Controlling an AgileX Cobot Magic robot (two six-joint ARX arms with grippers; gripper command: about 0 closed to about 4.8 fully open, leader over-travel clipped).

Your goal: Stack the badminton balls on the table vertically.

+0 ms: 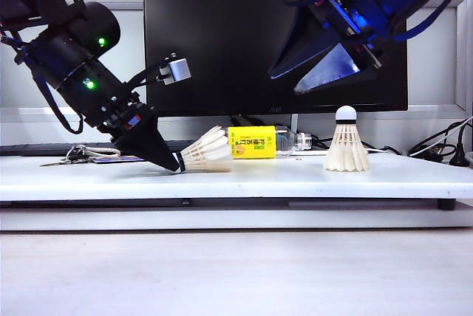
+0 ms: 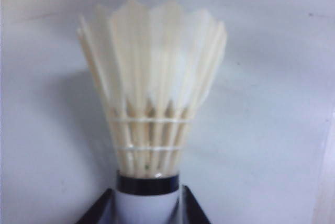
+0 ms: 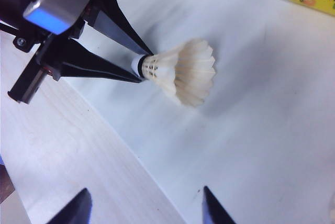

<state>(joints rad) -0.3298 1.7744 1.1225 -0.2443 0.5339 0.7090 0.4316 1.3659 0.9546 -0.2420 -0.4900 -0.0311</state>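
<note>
The left pincer [image 1: 176,162] is clamped on the cork tip of one of the badminton balls [image 1: 208,153], low over the tabletop [image 1: 244,178] toward its left part and nearer the front edge than anything else on it. In the left wrist view its two dark fingers [image 2: 99,209] flank the white cork below the black band, and the feather cone points away from the camera. From the exterior view this held shuttlecock [image 2: 152,93] lies roughly level, feathers toward the middle of the tabletop; whether the feathers brush the surface I cannot tell.

The step in hand looks like the pick-up of the first ball. Next, the cone must be lifted, turned cork-up, carried to the right and lowered over the standing ball so the skirts nest without knocking it down.

Farther back, the second shuttlecock [image 1: 346,141] stands upright on its feathers toward the right part of the tabletop, cork on top. High above it hangs the right pincer [image 1: 314,72], its jaws spread wide and holding nothing.

Near the back edge lies a clear bottle [image 1: 267,142] with a yellow label, on its side, and some keys [image 1: 74,155] at the back left.
</note>
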